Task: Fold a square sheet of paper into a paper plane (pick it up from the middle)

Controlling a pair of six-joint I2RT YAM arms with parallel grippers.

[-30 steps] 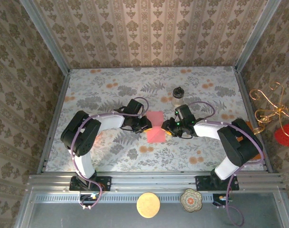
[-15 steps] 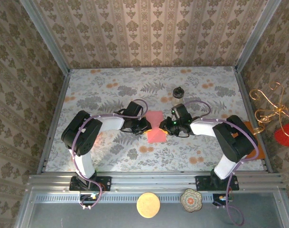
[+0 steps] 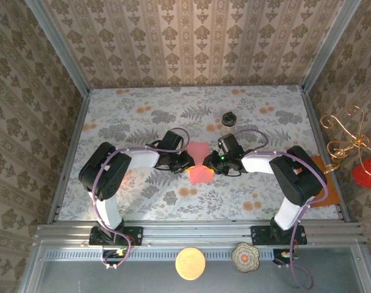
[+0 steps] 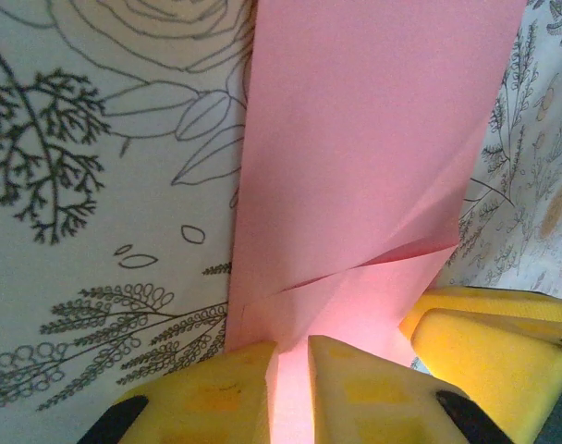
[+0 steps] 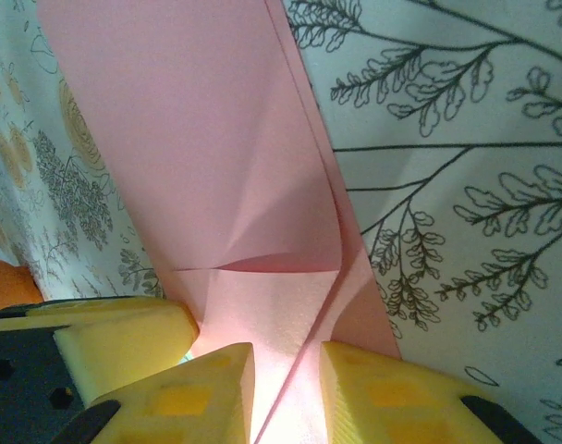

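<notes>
In the middle of the desk [image 3: 143, 122], the left hand [image 4: 292, 361] and right hand [image 5: 287, 365] were at opposite edges of the part-folded pink paper [image 3: 199, 167], which probably needed gentle, matched moves to avoid tearing.

We see a table [image 3: 143, 201] with a cloth full of flowers and leaves in grey, white and orange. Walls with patterned paper stand on three sides of it.

In the middle of the table is the square sheet of paper [image 3: 199, 163]. It is salmon pink and has folds in it. It looks pinched in at its middle, wider at the far end and the near end. We cannot tell how much of it lies flat.

Farther back, a bit to the right, a small jar [image 3: 228, 118] with a dark lid stands upright, apart from the paper.

At the right edge lies a bigger orange sheet [image 3: 329, 186].
</notes>
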